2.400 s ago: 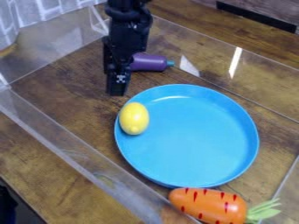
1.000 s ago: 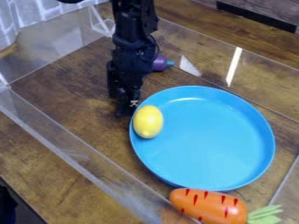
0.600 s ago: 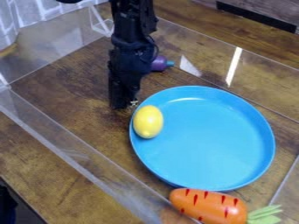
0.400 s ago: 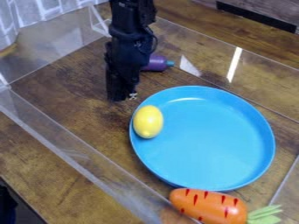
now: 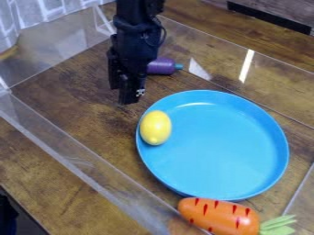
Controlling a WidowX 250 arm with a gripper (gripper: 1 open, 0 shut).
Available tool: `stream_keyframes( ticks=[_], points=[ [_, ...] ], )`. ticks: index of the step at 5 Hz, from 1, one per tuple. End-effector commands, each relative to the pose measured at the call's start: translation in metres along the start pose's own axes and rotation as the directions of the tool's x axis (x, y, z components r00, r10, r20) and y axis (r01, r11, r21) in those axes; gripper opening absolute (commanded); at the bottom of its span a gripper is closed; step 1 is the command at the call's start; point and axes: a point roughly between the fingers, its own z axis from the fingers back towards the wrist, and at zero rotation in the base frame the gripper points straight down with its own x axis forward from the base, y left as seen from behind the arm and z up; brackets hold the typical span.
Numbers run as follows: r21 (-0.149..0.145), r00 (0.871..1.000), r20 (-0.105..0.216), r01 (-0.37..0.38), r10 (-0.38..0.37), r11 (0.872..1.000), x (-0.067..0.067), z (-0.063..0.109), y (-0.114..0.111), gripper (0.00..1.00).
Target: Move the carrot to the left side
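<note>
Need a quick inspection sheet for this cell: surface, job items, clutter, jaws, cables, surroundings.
Surface: wooden table inside clear plastic walls.
Job's things: carrot at the bottom edge, lying on the table just below the plate, untouched.
Clutter: blue plate with a yellow ball on its left part; purple eggplant behind the arm.
Grippers: gripper pointing down above the table left of the plate, jaws empty, open.
Cables: a black one looping along the arm's wrist.
Surroundings: something white at the top left, more wood at the top right, dark in the bottom-left corner.

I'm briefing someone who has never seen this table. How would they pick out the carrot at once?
Find the big blue plate on the wooden table; the carrot lies just off its near rim, at the picture's bottom edge. It is the only orange thing, with dark lines and a green leafy end, unlike the yellow ball on the plate.
</note>
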Motion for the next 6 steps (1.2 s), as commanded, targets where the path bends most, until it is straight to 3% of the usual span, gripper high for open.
stream_keyframes(
  ticks=[1, 3, 5, 6],
  points=[
    [0.035, 0.997, 0.057, 0.048, -0.050, 0.998, 0.016, 0.009, -0.003, 1.00],
    [0.033, 0.979, 0.090, 0.180, -0.182, 0.983, 0.018, -0.005, -0.021, 1.00],
    [0.027, 0.964, 0.094, 0.246, -0.248, 0.969, 0.027, -0.016, -0.004, 1.00],
    [0.020, 0.970, 0.085, 0.226, -0.227, 0.974, 0.027, -0.018, -0.004, 1.00]
  ],
)
